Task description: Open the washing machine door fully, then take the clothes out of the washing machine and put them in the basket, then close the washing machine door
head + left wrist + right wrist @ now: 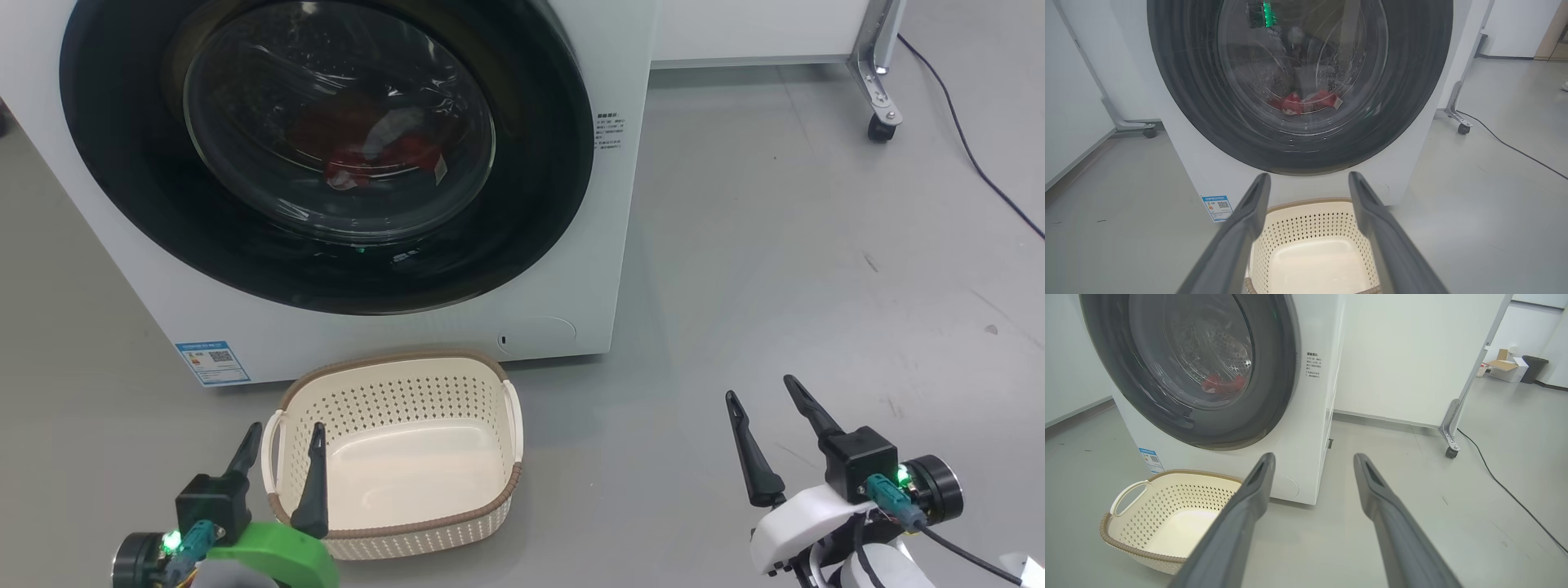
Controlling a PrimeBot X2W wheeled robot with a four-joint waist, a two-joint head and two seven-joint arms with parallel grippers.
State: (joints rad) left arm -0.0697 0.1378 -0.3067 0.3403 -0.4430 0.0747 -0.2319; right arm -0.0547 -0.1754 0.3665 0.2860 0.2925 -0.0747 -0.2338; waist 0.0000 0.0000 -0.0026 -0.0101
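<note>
I am holding my left end effector (286,426) and right end effector (759,386) low before the washing machine (620,204), fingers spread apart, gripping nothing. The washing machine door (326,269) is sitting shut, with the clothes (359,147) lying inside behind its glass. The basket (392,359) is standing just before the washing machine, probably placed for receiving them.

A black cable (964,140) lies on the grey floor (775,269) by a wheel (880,129). A cardboard box (1504,368) sits beside a bin (1533,368).
</note>
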